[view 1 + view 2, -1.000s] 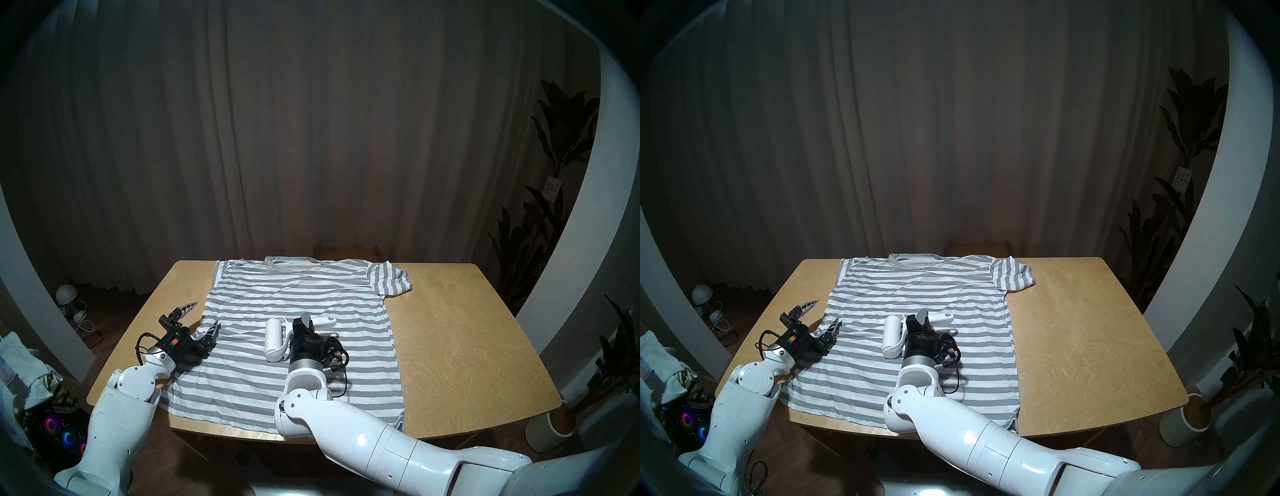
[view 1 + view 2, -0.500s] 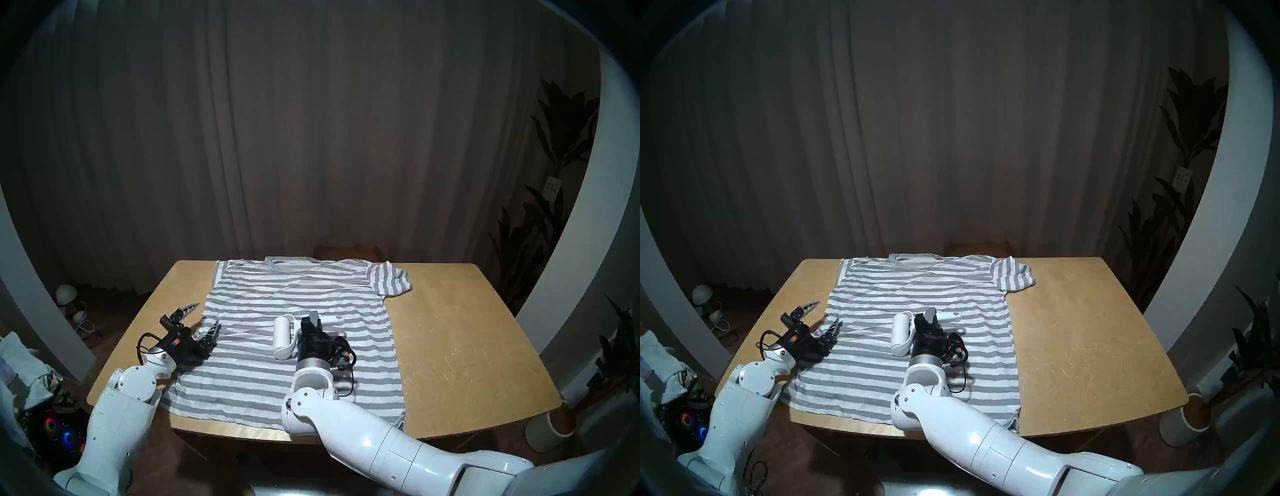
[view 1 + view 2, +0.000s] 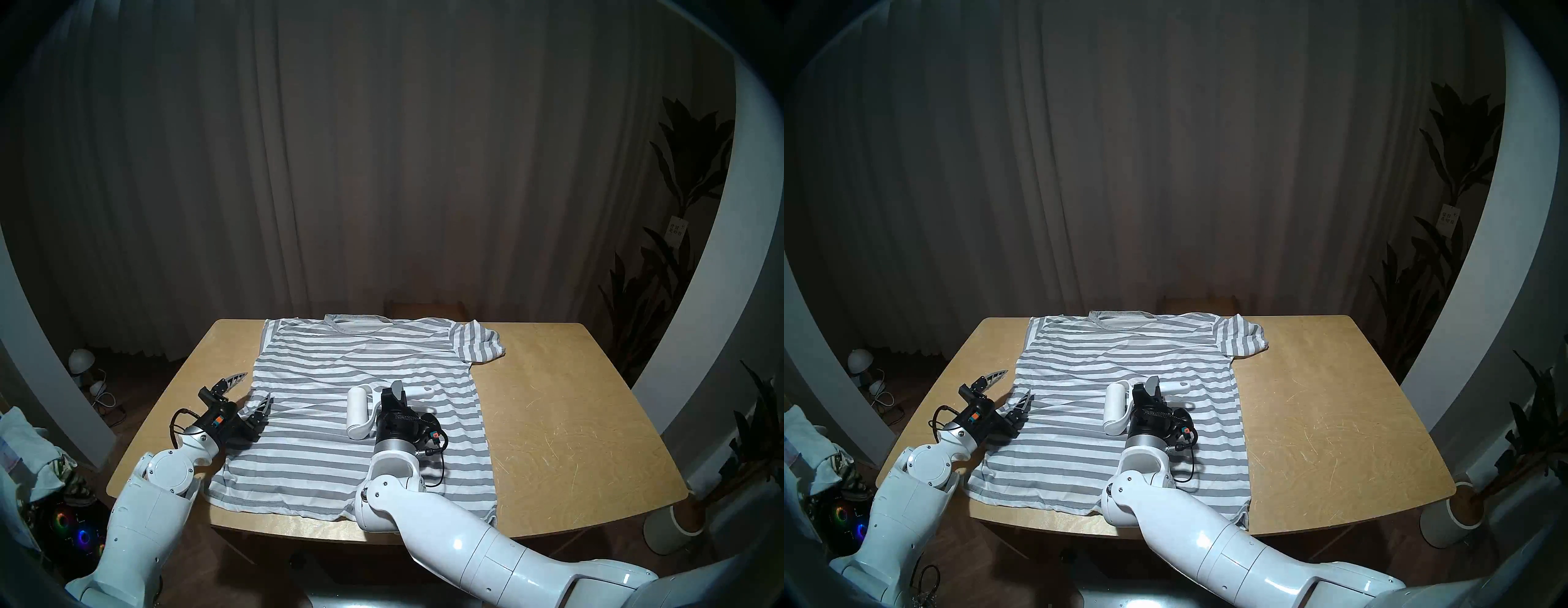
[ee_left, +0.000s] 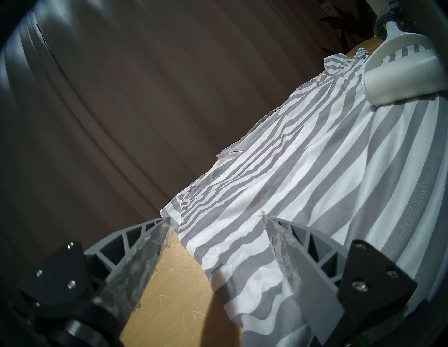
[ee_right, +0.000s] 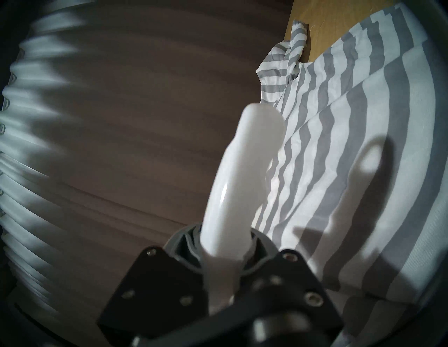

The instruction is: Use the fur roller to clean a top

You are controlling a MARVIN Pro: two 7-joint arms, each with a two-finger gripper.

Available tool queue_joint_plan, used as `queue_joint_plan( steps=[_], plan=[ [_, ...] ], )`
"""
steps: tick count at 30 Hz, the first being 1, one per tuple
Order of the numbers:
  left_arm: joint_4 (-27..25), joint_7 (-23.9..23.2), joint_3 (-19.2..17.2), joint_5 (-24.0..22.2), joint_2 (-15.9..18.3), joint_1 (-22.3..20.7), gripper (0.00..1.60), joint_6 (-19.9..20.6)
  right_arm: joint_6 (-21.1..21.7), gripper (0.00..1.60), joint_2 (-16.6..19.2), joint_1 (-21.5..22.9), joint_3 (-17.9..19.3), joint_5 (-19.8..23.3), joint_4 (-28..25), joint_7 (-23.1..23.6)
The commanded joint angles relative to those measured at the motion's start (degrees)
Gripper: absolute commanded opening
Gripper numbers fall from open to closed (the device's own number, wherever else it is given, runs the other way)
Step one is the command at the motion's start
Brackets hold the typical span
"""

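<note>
On the wooden table [image 3: 551, 424] the striped top [image 3: 365, 361] is lying spread flat, collar at the far edge, and I'm running the fur roller [image 3: 359, 409] across its middle. My right claw [image 3: 393, 392] is pinching the roller's handle tight, the white cylinder sitting off to the left of the claw and, as far as I can tell from the head views, resting on the fabric. My left claw [image 3: 254, 388] is hanging spread wide at the shirt's left edge, one finger over bare wood, the other over the stripes, not gripping anything.

Stuff I'm worrying about:

- That left claw isn't pinning the cloth. The fabric near it is already looking rippled, so I'm guessing the sticky roller could be dragging the whole shirt along instead of rolling over it, bunching it up toward the right.
- The near hem is hanging right at the table's front edge by my right elbow. If the shirt is sliding, it may be slipping off.
- I'm gripping the handle partway along, so pushing down hard could be twisting the roller in the claw and tipping the cylinder onto one end.
- The cable looping off my right wrist is dangling low over the stripes, and I can't tell whether it's touching them. It might be snagging a fold.
</note>
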Motion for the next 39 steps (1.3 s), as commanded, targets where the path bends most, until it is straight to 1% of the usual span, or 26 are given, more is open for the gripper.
queue_joint_plan(
  steps=[1, 8, 9, 10, 13, 14, 15, 21, 22, 23, 24, 25, 26, 27, 28, 29, 31, 32, 36, 37, 39],
  plan=[
    [4.5, -2.1, 2.9, 2.9, -0.3, 5.9, 1.6, 3.3, 0.0, 0.0, 3.0, -4.6, 2.1, 0.0, 0.6, -1.0],
    [4.8, -1.4, 2.8, 2.9, 0.3, 6.1, 1.6, 3.4, 0.0, 0.0, 4.1, -6.7, 3.8, -0.6, -0.1, -0.9],
    [4.6, -1.2, 2.8, 2.8, 0.4, 6.7, 1.6, 3.4, 0.0, 0.0, 4.2, -7.0, 4.0, -0.7, -0.2, -0.9],
    [5.0, -1.2, 2.8, 2.9, 0.5, 6.1, 1.6, 3.4, 0.0, 0.0, 4.4, -7.3, 4.3, -0.8, -0.3, -0.8],
    [5.0, -0.9, 2.7, 2.8, 0.8, 6.7, 1.6, 3.5, 0.0, 0.0, 4.7, -8.1, 5.0, -1.1, -0.7, -0.7],
    [5.3, -0.9, 2.8, 2.9, 0.8, 6.0, 1.6, 3.6, 0.0, 0.0, 4.8, -8.3, 5.2, -1.1, -0.8, -0.7],
    [5.2, -0.8, 2.8, 2.8, 0.9, 6.6, 1.6, 3.5, 0.0, 0.0, 4.9, -8.6, 5.6, -1.3, -1.0, -0.6],
    [5.6, -0.5, 3.0, 2.7, 1.3, 6.3, 1.6, 3.7, 0.0, 0.0, 5.4, -9.9, 7.1, -1.9, -2.0, -0.2],
    [5.5, -0.3, 3.0, 2.6, 1.5, 6.8, 1.6, 3.6, 0.0, 0.0, 5.5, -10.2, 7.4, -2.0, -2.2, -0.1],
    [5.4, -0.4, 3.2, 2.7, 1.5, 6.1, 1.6, 3.8, 0.0, 0.0, 5.6, -10.3, 7.7, -2.1, -2.4, -0.1],
    [5.6, -0.2, 3.2, 2.6, 1.6, 6.7, 1.6, 3.6, 0.0, 0.0, 5.8, -10.5, 8.1, -2.2, -2.6, 0.0],
    [5.7, -0.3, 3.3, 2.6, 1.7, 6.3, 1.6, 3.7, 0.0, 0.0, 5.9, -10.7, 8.4, -2.3, -2.7, 0.0],
    [4.7, 0.2, 3.0, 2.4, 2.1, 8.7, 1.6, 3.5, 0.0, 0.0, 6.1, -11.0, 8.9, -2.5, -3.0, 0.1],
    [5.5, 0.0, 3.3, 2.5, 2.0, 7.3, 1.6, 3.6, 0.0, 0.0, 6.3, -11.1, 9.2, -2.5, -3.2, 0.2],
    [4.7, -0.3, 3.7, 2.7, 2.0, 5.5, 1.6, 4.0, 0.0, 0.0, 6.5, -11.0, 9.3, -2.6, -3.3, 0.2],
    [5.6, 0.0, 3.5, 2.5, 2.2, 6.4, 1.6, 3.7, 0.0, 0.0, 6.6, -11.5, 9.7, -2.7, -3.5, 0.2],
    [5.8, 0.1, 3.6, 2.5, 2.4, 6.9, 1.6, 3.7, 0.0, 0.0, 6.9, -11.9, 10.2, -2.9, -3.9, 0.3],
    [5.3, 0.0, 3.8, 2.6, 2.5, 6.3, 1.6, 3.9, 0.0, 0.0, 7.0, -12.1, 10.4, -2.9, -4.1, 0.3],
    [5.9, 0.3, 3.9, 2.5, 2.9, 7.0, 1.6, 3.8, 0.0, 0.0, 7.5, -12.8, 11.5, -3.2, -5.0, 0.5],
    [5.2, 0.2, 4.1, 2.6, 3.0, 6.3, 1.6, 4.1, 0.0, 0.0, 7.7, -12.8, 11.7, -3.4, -5.2, 0.6],
    [5.4, 0.3, 4.3, 2.5, 3.2, 6.5, 1.6, 4.1, 0.0, 0.0, 8.1, -13.0, 12.5, -3.5, -5.6, 0.6]
  ],
)
